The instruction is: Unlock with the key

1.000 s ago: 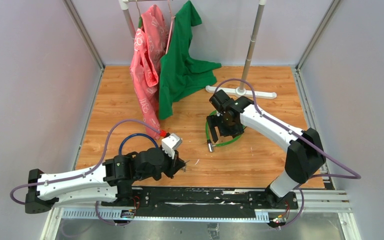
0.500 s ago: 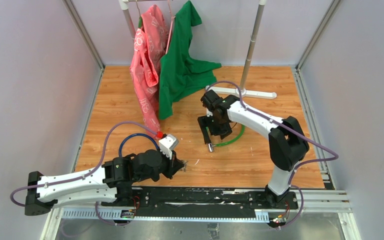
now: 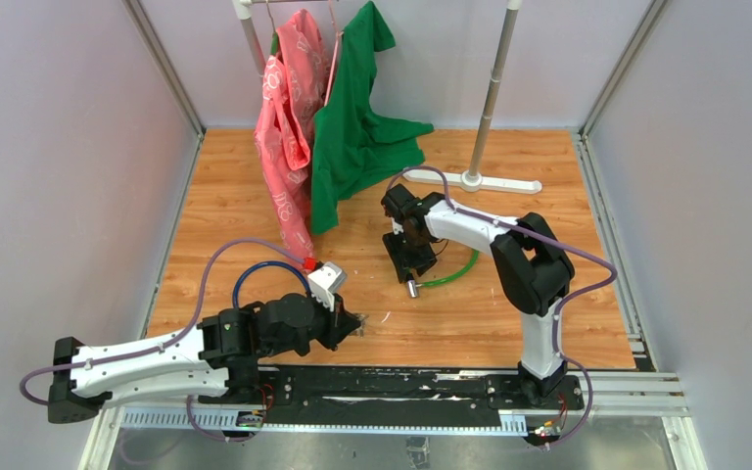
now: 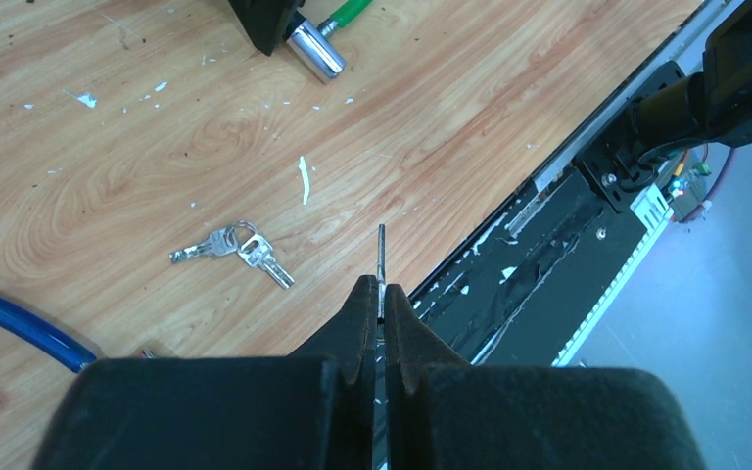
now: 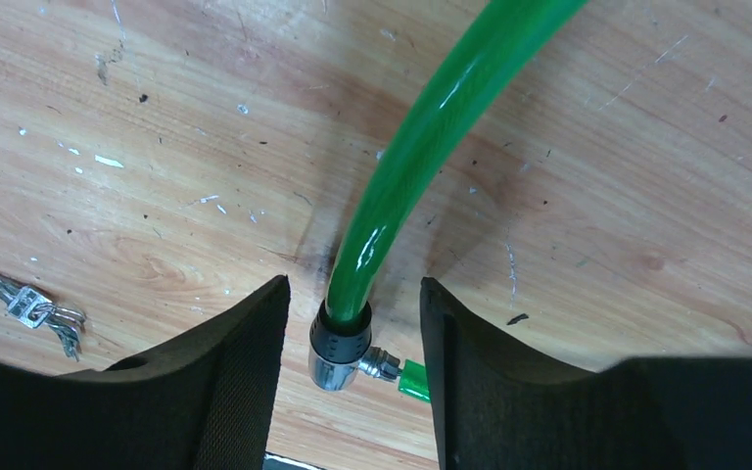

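At the lower left of the overhead view, the left gripper (image 3: 346,323) stays clamped on a single key (image 4: 380,253), whose thin blade pokes out past the fingertips. Just beyond it, a ring of spare keys (image 4: 233,245) lies loose on the wooden tabletop (image 3: 509,323). Farther up, near the middle of the frame, the right gripper (image 5: 352,299) has slid leftward along the green cable lock (image 5: 441,108) and narrowed its jaws. They now straddle the cable just above its metal collar (image 5: 341,343), parted and not yet touching it. Once that grip lands, the lock should be steady enough for the key.
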{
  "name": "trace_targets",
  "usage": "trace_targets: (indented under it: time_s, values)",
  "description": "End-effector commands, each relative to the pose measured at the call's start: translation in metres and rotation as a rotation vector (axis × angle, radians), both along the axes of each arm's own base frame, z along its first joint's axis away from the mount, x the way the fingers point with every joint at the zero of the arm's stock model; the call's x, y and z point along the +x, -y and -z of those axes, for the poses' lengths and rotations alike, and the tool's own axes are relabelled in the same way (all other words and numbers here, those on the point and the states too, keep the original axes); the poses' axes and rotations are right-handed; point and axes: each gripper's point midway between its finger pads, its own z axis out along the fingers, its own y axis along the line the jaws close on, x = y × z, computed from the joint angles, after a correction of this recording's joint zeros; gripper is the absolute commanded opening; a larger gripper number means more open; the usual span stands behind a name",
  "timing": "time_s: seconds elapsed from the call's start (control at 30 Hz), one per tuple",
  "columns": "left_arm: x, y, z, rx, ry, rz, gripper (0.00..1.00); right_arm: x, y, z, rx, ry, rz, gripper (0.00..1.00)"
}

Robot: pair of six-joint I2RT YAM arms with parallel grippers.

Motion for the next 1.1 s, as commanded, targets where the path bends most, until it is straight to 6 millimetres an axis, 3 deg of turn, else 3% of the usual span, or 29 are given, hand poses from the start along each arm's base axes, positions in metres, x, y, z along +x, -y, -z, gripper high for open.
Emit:
trace_targets:
  time_s: [0.0, 0.4, 0.57, 0.63, 1.07]
  values:
    - [0.002, -0.002, 0.003, -0.013, -0.008, -0.022, 0.00, -0.004, 0.002, 0.007, -0.031, -0.004, -0.012, 0.51]
    - [0.003, -0.003, 0.004, -0.021, -0.011, -0.033, 0.00, -0.022, 0.019, 0.019, -0.113, -0.047, 0.017, 0.39]
    - [0.003, -0.003, 0.005, -0.023, -0.011, -0.037, 0.00, -0.025, 0.017, 0.020, -0.110, -0.060, 0.025, 0.07]
    - [0.003, -0.003, 0.004, -0.027, -0.013, -0.038, 0.00, -0.024, 0.015, 0.013, -0.099, -0.053, 0.038, 0.00]
    - [0.003, 0.003, -0.007, -0.053, -0.006, -0.023, 0.00, -0.025, 0.010, -0.053, 0.061, -0.068, 0.277, 0.00]
